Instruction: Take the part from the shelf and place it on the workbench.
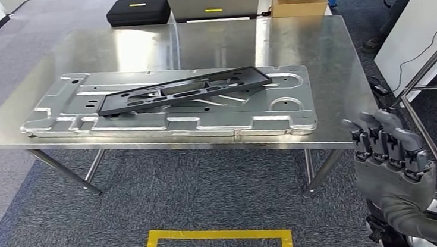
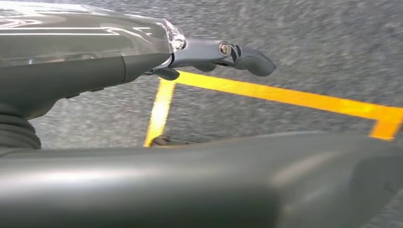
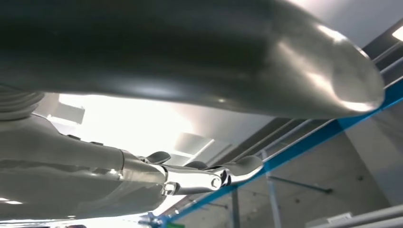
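**Part rests on workbench as my hands stand free**

My right hand (image 1: 391,155) is raised beside the workbench's near right corner, fingers apart and holding nothing, well apart from the part. My left hand (image 2: 223,51) hangs over carpet and yellow floor tape (image 2: 285,96), fingers extended, gripping nothing. Beyond, the workbench (image 1: 318,61) carries a silver stamped metal panel (image 1: 174,118). The part (image 1: 183,90), a long, flat black frame with slotted cutouts, lies diagonally across that panel.

A long black flat part (image 1: 183,90) with cut-out slots lies slantwise on top of the silver metal panel (image 1: 114,123) on the workbench (image 1: 305,44).
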{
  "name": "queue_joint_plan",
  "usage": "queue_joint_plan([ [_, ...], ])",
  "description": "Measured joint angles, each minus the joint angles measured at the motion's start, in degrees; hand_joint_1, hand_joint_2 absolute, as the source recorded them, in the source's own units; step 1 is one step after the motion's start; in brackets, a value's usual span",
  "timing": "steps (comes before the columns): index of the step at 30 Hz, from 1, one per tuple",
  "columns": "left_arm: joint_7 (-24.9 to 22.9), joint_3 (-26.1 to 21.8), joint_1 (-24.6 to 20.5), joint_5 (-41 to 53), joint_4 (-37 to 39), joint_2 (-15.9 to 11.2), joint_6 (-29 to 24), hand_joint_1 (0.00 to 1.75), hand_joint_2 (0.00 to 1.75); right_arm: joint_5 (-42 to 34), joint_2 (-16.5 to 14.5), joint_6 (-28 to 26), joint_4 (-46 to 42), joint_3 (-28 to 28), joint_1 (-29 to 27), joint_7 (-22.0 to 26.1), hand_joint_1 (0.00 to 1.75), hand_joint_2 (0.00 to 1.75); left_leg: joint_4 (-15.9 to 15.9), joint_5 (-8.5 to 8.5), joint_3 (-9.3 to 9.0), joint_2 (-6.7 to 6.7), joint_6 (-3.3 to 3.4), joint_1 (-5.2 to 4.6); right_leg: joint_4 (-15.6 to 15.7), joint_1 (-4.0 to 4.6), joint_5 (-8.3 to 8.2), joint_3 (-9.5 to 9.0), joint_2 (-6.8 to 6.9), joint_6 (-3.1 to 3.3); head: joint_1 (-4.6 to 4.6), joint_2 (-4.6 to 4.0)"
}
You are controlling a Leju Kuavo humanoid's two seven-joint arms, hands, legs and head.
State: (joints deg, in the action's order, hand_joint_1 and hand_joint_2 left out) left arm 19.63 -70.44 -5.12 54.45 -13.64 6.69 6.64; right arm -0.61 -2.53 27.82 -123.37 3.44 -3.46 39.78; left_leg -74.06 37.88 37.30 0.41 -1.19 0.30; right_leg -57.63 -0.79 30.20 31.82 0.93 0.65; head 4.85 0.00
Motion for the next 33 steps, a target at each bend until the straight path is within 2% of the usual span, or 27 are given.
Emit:
queue_joint_plan([
  [1,-0.33,0.00,0.05,0.07,0.00,0.05,-0.11,0.00,0.00,-0.14,0.16,0.38,0.02,-0.27,-0.42,0.00,0.00,0.00,0.92,-1.48,-1.49,0.00,0.18,-0.02,-0.09,0.09,-0.50,0.72,0.04,-0.07,0.00,0.00],
  [3,-0.96,0.00,0.06,0.23,0.00,0.14,-0.30,0.00,0.00,-0.20,0.41,0.85,0.04,-0.83,-1.01,0.00,0.00,0.00,8.10,-4.14,-7.10,-0.07,0.93,-0.24,-0.25,0.28,-1.46,1.88,0.02,-0.32,0.00,0.00],
  [5,-1.45,0.00,-0.05,0.51,0.00,0.26,-0.49,0.00,0.00,-0.20,0.58,0.97,0.05,-1.26,-1.40,0.00,0.00,0.00,15.76,-4.33,-12.17,-0.16,1.77,-0.61,-0.35,0.43,-2.40,2.52,0.03,-0.80,-0.01,0.00],
  [6,-1.71,0.00,-0.10,0.67,0.00,0.36,-0.57,0.00,0.00,-0.19,0.66,0.97,0.05,-1.44,-1.56,0.00,0.00,0.00,17.72,-3.99,-13.28,-0.19,2.04,-0.80,-0.36,0.43,-2.88,2.74,0.08,-1.11,-0.02,0.00],
  [8,-2.04,0.00,-0.10,0.90,0.01,0.70,-0.64,0.00,0.00,-0.15,0.83,0.96,0.04,-1.82,-1.99,0.00,0.00,0.00,18.71,-4.19,-12.95,-0.08,2.55,-0.82,-0.47,0.35,-3.54,3.33,0.05,-1.79,-0.02,0.00],
  [9,-2.14,0.00,-0.09,0.97,0.01,0.89,-0.63,0.00,0.00,-0.10,0.91,0.95,0.04,-2.03,-2.27,0.00,0.00,0.00,18.89,-4.59,-12.43,0.04,2.96,-0.72,-0.98,0.33,-2.72,3.80,-0.07,-2.07,-0.06,0.00],
  [10,-2.14,0.00,-0.07,1.07,0.02,1.06,-0.56,0.00,0.00,-0.07,1.03,0.93,0.04,-2.22,-2.54,0.00,0.00,0.00,19.03,-5.13,-11.76,0.18,3.39,-0.59,-2.26,0.34,-0.87,4.39,-0.22,-2.28,-0.10,0.00],
  [11,-2.08,0.01,-0.07,1.20,0.02,1.24,-0.43,0.00,0.00,-0.06,1.16,0.89,0.05,-2.44,-2.76,0.00,0.00,0.00,19.02,-5.78,-10.96,0.32,3.79,-0.49,-4.60,0.32,1.96,5.10,-0.37,-2.43,-0.14,0.00],
  [13,-1.73,0.01,-0.08,1.48,0.02,1.43,-0.08,0.00,0.00,-0.17,1.33,0.82,0.05,-2.82,-3.13,0.00,0.00,0.00,18.76,-7.00,-9.25,0.41,4.15,-0.59,-11.34,0.32,7.23,6.39,-0.50,-2.64,-0.17,0.00],
  [14,-1.52,0.02,-0.11,1.56,0.02,1.51,0.10,0.00,0.00,-0.32,1.35,0.80,0.05,-3.06,-3.31,0.00,0.00,0.00,18.52,-7.59,-8.28,0.47,4.20,-0.64,-14.39,0.32,8.17,6.58,-0.52,-2.76,-0.17,0.00],
  [15,-1.29,0.02,-0.13,1.60,0.02,1.58,0.26,0.00,0.00,-0.45,1.35,0.83,0.05,-3.31,-3.46,0.00,0.00,0.00,18.18,-8.13,-7.24,0.53,4.19,-0.67,-16.05,0.32,7.64,6.12,-0.53,-2.85,-0.17,0.00],
  [16,-1.08,0.02,-0.16,1.61,0.02,1.65,0.39,0.00,0.00,-0.56,1.35,0.87,0.05,-3.55,-3.53,0.00,0.00,0.00,17.74,-8.60,-6.17,0.59,4.13,-0.68,-15.94,0.32,6.12,4.84,-0.54,-2.91,-0.17,0.00],
  [17,-0.88,0.02,-0.19,1.61,0.02,1.71,0.49,0.00,0.00,-0.61,1.35,0.94,0.03,-3.77,-3.55,0.00,0.00,0.00,17.22,-9.00,-5.11,0.63,4.02,-0.68,-13.86,0.32,4.33,2.63,-0.54,-2.90,-0.17,0.00],
  [18,-0.70,0.02,-0.24,1.61,0.02,1.78,0.54,0.00,0.00,-0.54,1.34,0.98,-0.03,-3.96,-3.53,0.00,0.00,0.00,16.66,-9.32,-4.22,0.65,3.87,-0.70,-10.29,0.33,3.21,-0.33,-0.54,-2.79,-0.18,0.00],
  [20,-0.39,0.01,-0.37,1.57,0.02,1.90,0.61,0.00,0.00,0.14,1.33,0.74,-0.32,-4.14,-3.38,0.00,0.00,0.00,15.56,-9.90,-2.91,0.64,3.48,-0.90,-2.25,0.43,3.35,-5.89,-0.55,-2.40,-0.16,0.00],
  [21,-0.26,0.01,-0.45,1.55,0.02,1.94,0.66,0.00,0.00,0.55,1.33,0.51,-0.47,-4.15,-3.30,0.00,0.00,0.00,15.22,-10.28,-2.49,0.64,3.24,-0.97,0.23,0.51,3.96,-7.38,-0.57,-2.22,-0.14,0.00],
  [22,-0.15,0.00,-0.50,1.53,0.02,1.96,0.72,0.00,0.00,0.99,1.33,0.22,-0.60,-4.15,-3.22,0.00,0.00,0.00,15.01,-10.74,-2.13,0.63,2.96,-1.04,1.49,0.59,4.28,-7.83,-0.57,-2.06,-0.12,0.00],
  [23,-0.08,0.01,-0.53,1.50,0.02,1.96,0.77,0.00,0.00,1.28,1.33,-0.07,-0.65,-4.14,-3.18,0.00,0.00,0.00,14.92,-11.01,-1.77,0.58,2.64,-1.01,1.67,0.48,4.19,-7.46,-0.51,-1.73,-0.10,0.00],
  [24,-0.01,0.01,-0.52,1.46,0.02,1.96,0.85,0.00,0.00,1.45,1.33,-0.32,-0.68,-4.14,-3.17,0.00,0.00,0.00,14.67,-10.52,-1.39,0.48,2.23,-0.96,1.72,0.35,3.83,-6.96,-0.43,-1.31,-0.08,0.00],
  [25,0.04,0.01,-0.48,1.42,0.02,1.98,0.92,0.00,0.00,1.59,1.33,-0.58,-0.69,-4.13,-3.18,0.00,0.00,0.00,13.76,-8.98,-0.95,0.37,1.78,-0.87,1.78,0.19,3.33,-6.33,-0.31,-0.79,-0.06,0.00],
  [26,0.08,0.01,-0.47,1.38,0.02,2.03,1.00,0.00,0.00,1.66,1.33,-0.85,-0.67,-4.12,-3.18,0.00,0.00,0.00,11.89,-6.43,-0.43,0.26,1.34,-0.70,1.81,0.04,2.70,-5.61,-0.22,-0.33,-0.04,0.00],
  [28,0.12,0.00,-0.49,1.35,0.02,2.17,1.11,0.00,0.00,1.73,1.33,-1.25,-0.58,-4.11,-3.24,0.00,0.00,0.00,5.64,-0.91,0.64,0.18,0.70,-0.37,1.72,0.09,1.46,-4.05,-0.23,-0.02,-0.02,0.00],
  [29,0.14,0.00,-0.52,1.35,0.02,2.23,1.14,0.00,0.00,1.77,1.33,-1.38,-0.49,-4.12,-3.29,0.00,0.00,0.00,2.43,0.40,0.93,0.17,0.55,-0.25,1.60,0.12,0.82,-3.15,-0.33,-0.07,-0.02,0.00],
  [30,0.15,0.00,-0.54,1.35,0.02,2.28,1.15,0.00,0.00,1.80,1.33,-1.43,-0.38,-4.12,-3.34,0.00,0.00,0.00,0.34,0.24,0.72,0.15,0.53,-0.19,1.41,0.13,0.19,-2.16,-0.47,-0.15,-0.02,0.00],
  [31,0.15,0.00,-0.54,1.35,0.02,2.33,1.15,0.00,0.00,1.81,1.33,-1.46,-0.28,-4.12,-3.37,0.00,0.00,0.00,-0.08,-1.08,-0.23,0.08,0.60,-0.17,1.14,0.14,-0.41,-1.09,-0.71,-0.28,-0.02,0.00],
  [32,0.15,0.00,-0.55,1.35,0.02,2.38,1.15,0.00,0.00,1.85,1.33,-1.54,-0.22,-4.12,-3.39,0.00,0.00,0.00,1.42,-2.86,-2.02,-0.20,0.82,-0.18,0.83,0.14,-0.98,-0.04,-1.03,-0.44,-0.02,0.00],
  [33,0.15,0.00,-0.55,1.35,0.02,2.41,1.14,0.00,0.00,1.93,1.33,-1.68,-0.20,-4.11,-3.40,0.00,0.00,0.00,4.78,-4.18,-4.79,-1.07,1.18,-0.21,0.54,0.12,-1.52,0.87,-1.38,-0.60,-0.02,0.00],
])
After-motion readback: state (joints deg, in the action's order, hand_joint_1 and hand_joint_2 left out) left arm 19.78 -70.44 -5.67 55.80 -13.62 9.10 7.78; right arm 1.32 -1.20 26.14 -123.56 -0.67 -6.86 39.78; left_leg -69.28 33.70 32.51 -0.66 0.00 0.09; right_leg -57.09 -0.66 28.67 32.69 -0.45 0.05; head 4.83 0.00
